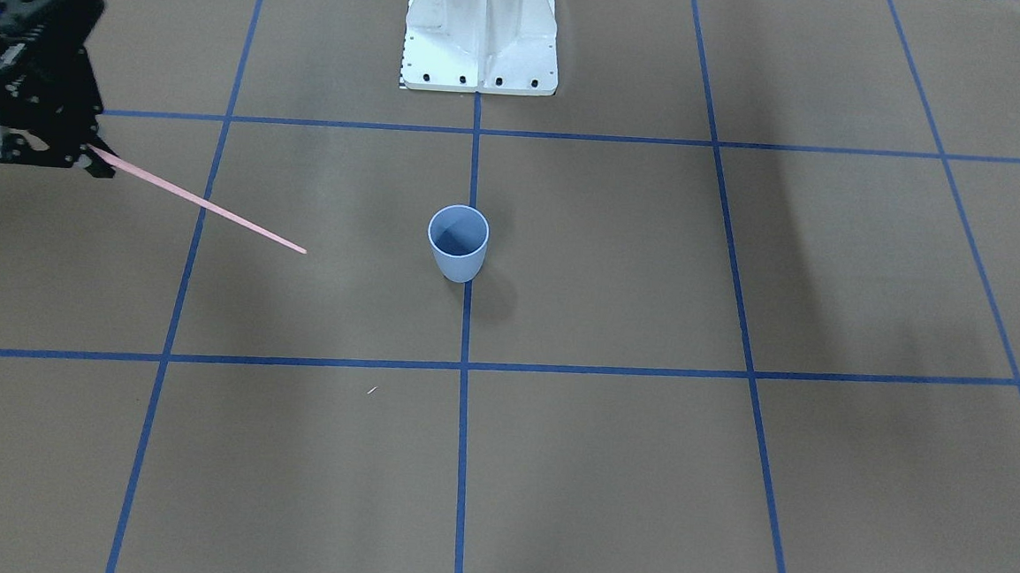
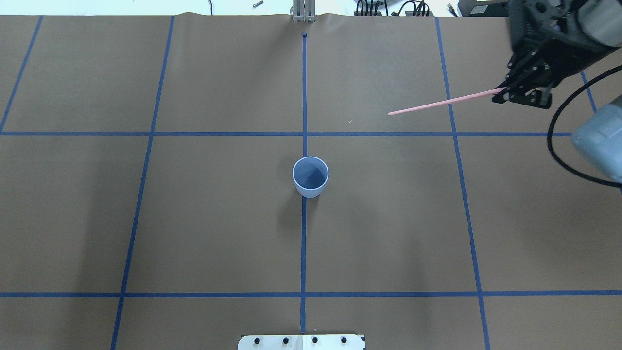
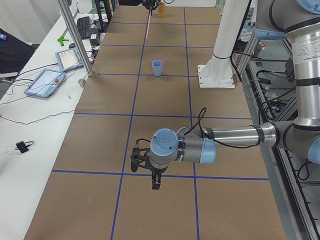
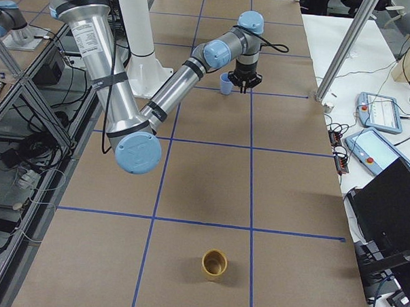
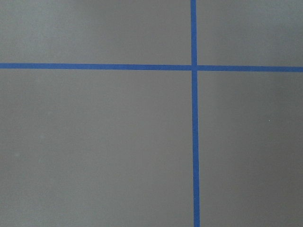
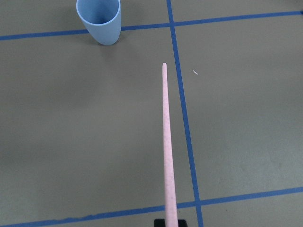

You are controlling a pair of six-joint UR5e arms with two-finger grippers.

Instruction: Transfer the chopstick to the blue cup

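The blue cup (image 2: 310, 177) stands upright and empty on the centre line of the table; it also shows in the front view (image 1: 457, 246) and in the right wrist view (image 6: 99, 21). My right gripper (image 2: 505, 92) is shut on the thick end of the pale pink chopstick (image 2: 442, 102), held above the table far to the right of the cup. The stick points toward the cup, its tip well short of it (image 6: 164, 66). My left gripper (image 3: 156, 182) hangs over bare table at the left end; I cannot tell if it is open or shut.
A yellow cup (image 3: 161, 10) stands near the right end of the table, close to my right gripper. The white robot base (image 1: 481, 32) sits on the near side of the blue cup. Blue tape lines (image 5: 193, 142) grid the brown table cover.
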